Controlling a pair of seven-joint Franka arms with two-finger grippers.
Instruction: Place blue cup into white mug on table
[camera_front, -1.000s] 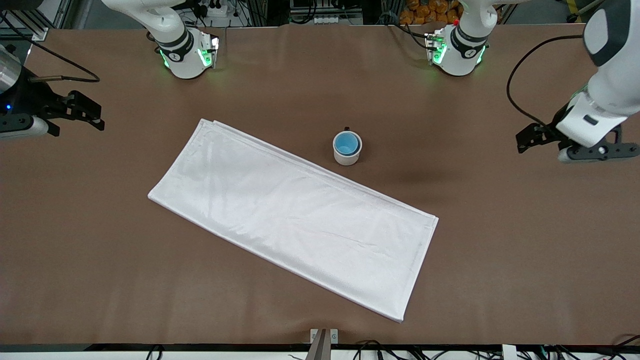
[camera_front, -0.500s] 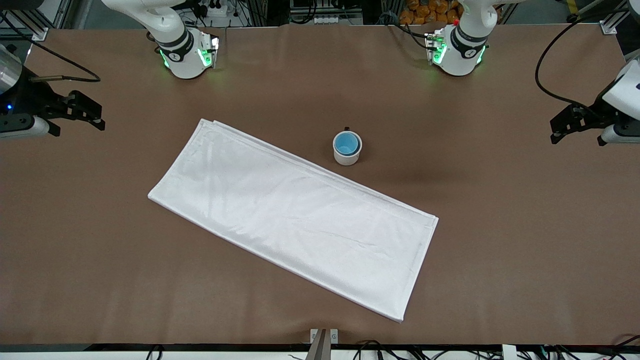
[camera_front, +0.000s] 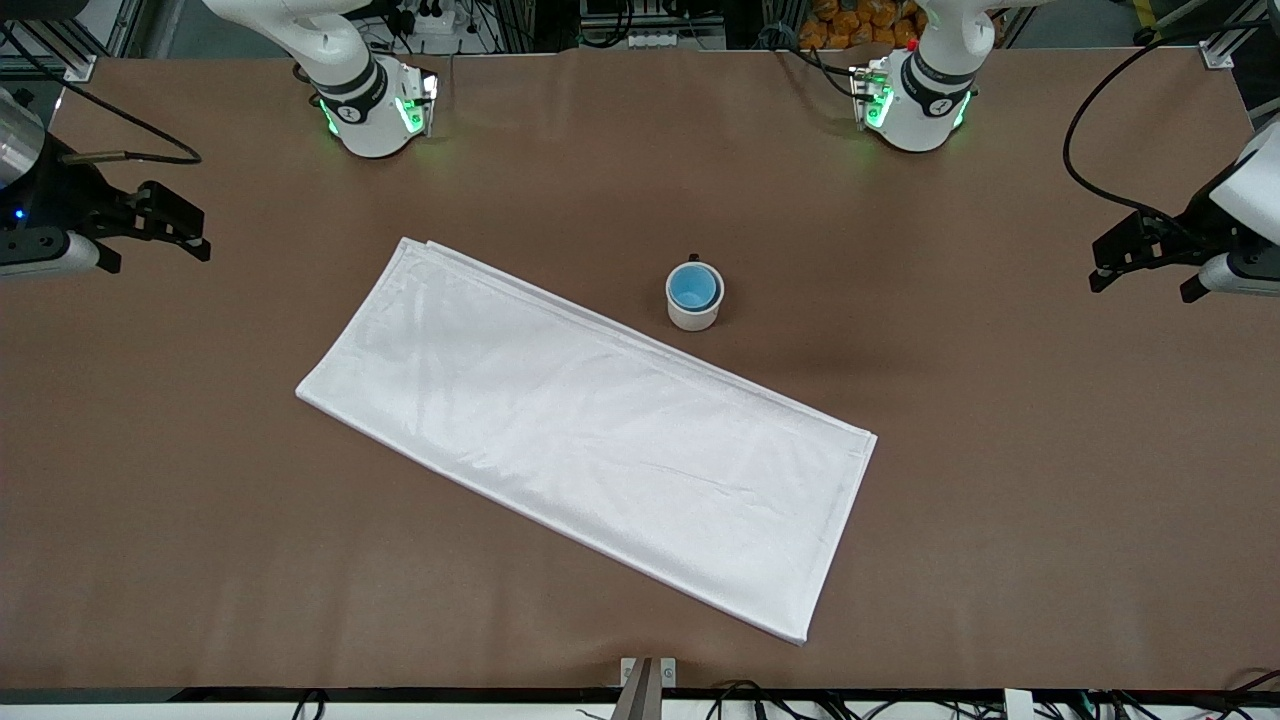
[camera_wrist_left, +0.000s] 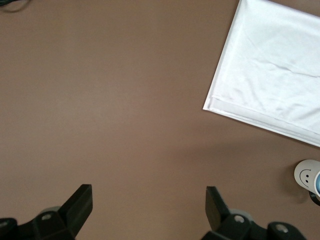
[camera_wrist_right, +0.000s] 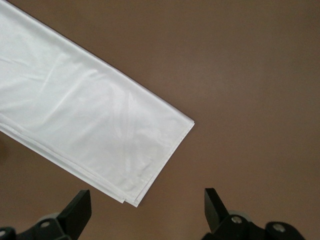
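Note:
The blue cup sits inside the white mug, which stands upright on the brown table near the middle, beside the long edge of a white cloth. The mug also shows at the edge of the left wrist view, with a sliver of the blue cup in it. My left gripper is open and empty over bare table at the left arm's end, well away from the mug; its jaws stand wide apart in the left wrist view. My right gripper is open and empty at the right arm's end.
A large white folded cloth lies diagonally across the middle of the table; its corners show in the left wrist view and the right wrist view. The two arm bases stand along the table's edge farthest from the front camera.
My left arm has risen a little at the left arm's end of the table, empty. The cup, mug, cloth and right arm have not moved.

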